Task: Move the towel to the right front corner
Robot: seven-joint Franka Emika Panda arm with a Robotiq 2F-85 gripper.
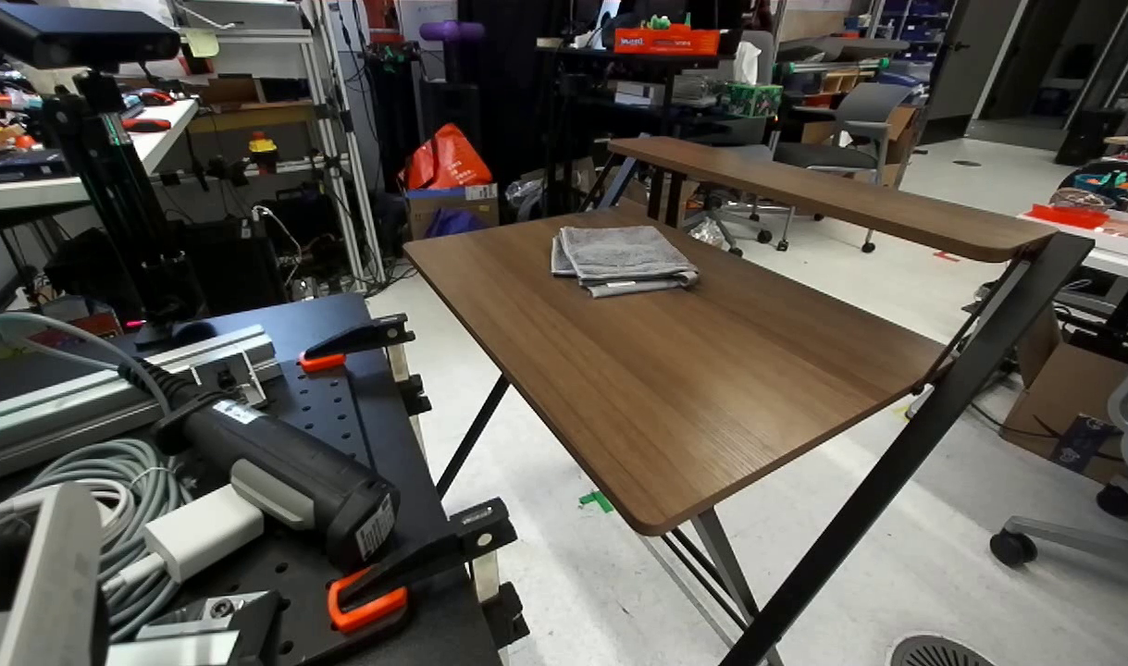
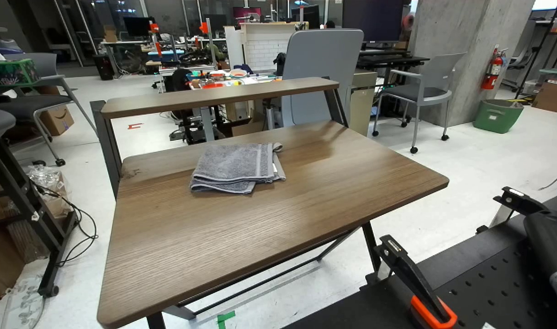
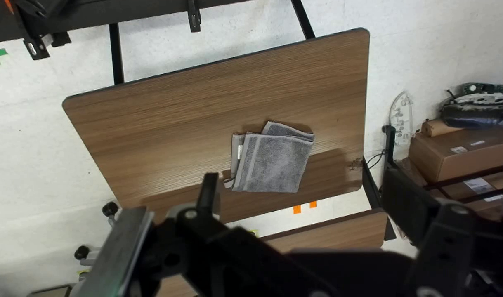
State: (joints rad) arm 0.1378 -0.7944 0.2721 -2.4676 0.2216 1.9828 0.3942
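In the wrist view the robot's fingers [image 3: 408, 202] are black and blurry. The one toward seven o'clock has a thin, straight tip; the one toward four o'clock looks fat and boxy. Each has a round grey screw [image 3: 190, 214]. Toward five o'clock, the body [image 3: 350, 266] is dark too.

In an exterior view, the towel [image 1: 626, 254] lies on the table [image 1: 693, 388], above the middle. A bench [image 1: 341, 398] is at the lower left, with a cord [image 1: 133, 453] on it. In an exterior view, a shelf [image 2: 219, 95] is behind the towel. In the wrist view, the towel is just right of the middle, with the gripper [image 3: 307, 189] at the bottom and a box [image 3: 433, 159] at the right edge.
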